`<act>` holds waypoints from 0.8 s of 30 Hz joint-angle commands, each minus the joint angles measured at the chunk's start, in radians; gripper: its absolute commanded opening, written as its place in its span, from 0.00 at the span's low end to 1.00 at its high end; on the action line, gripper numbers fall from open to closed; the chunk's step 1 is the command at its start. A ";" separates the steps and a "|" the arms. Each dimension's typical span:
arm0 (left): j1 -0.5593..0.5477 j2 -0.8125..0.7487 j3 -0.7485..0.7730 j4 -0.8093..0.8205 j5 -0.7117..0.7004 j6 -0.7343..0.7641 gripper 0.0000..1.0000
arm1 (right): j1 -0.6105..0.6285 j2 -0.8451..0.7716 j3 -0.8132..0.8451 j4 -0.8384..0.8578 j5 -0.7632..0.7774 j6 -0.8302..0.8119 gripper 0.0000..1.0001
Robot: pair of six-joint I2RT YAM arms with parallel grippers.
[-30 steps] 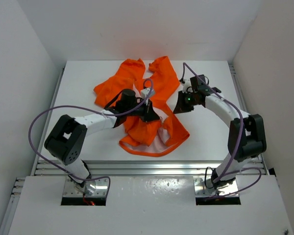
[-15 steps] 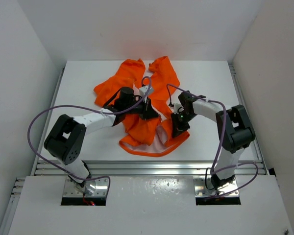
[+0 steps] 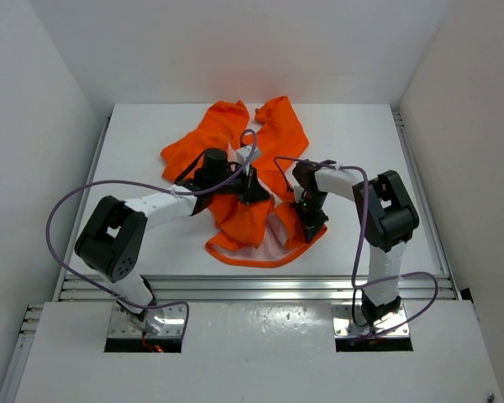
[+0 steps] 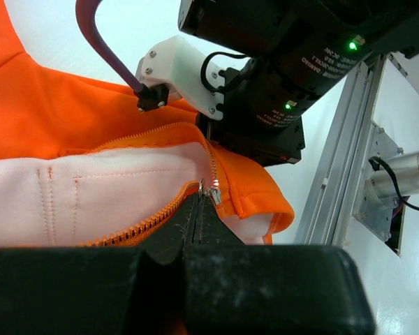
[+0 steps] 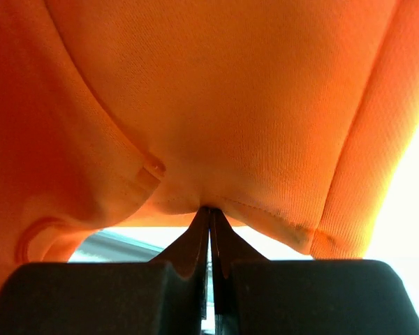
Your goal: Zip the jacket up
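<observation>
the orange jacket (image 3: 281, 126) lies crumpled mid-desk (image 3: 143, 159), pink lining (image 4: 105, 185) showing. its zipper (image 4: 143, 222) is unjoined. the left claw (image 4: 199, 204) is pressed together on the zipper beside the slider (image 4: 211, 194). the right claw (image 5: 209, 213) is shut and empty at the jacket's edge, and orange fabric fills most of that view.

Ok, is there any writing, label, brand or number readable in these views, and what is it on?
White print on the right arm's black wrist housing, left wrist view: a couple of short lines, too small and tilted to read.
Jacket: no text, label or logo visible in any view.
Top external and right wrist views: nothing readable.
</observation>
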 commanded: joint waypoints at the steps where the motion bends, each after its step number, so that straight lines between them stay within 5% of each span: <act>1: 0.019 -0.010 0.023 0.048 0.005 0.019 0.00 | 0.017 -0.021 0.028 0.056 0.220 0.036 0.00; 8: 0.028 -0.010 0.003 0.059 0.005 0.010 0.00 | 0.005 -0.059 -0.018 0.212 0.327 0.105 0.00; 17: 0.028 -0.001 0.003 0.059 0.025 0.000 0.00 | -0.098 0.017 0.144 0.294 0.359 0.128 0.00; 24: 0.028 0.054 0.021 0.059 0.100 -0.036 0.00 | -0.157 0.066 0.219 0.519 0.326 0.108 0.00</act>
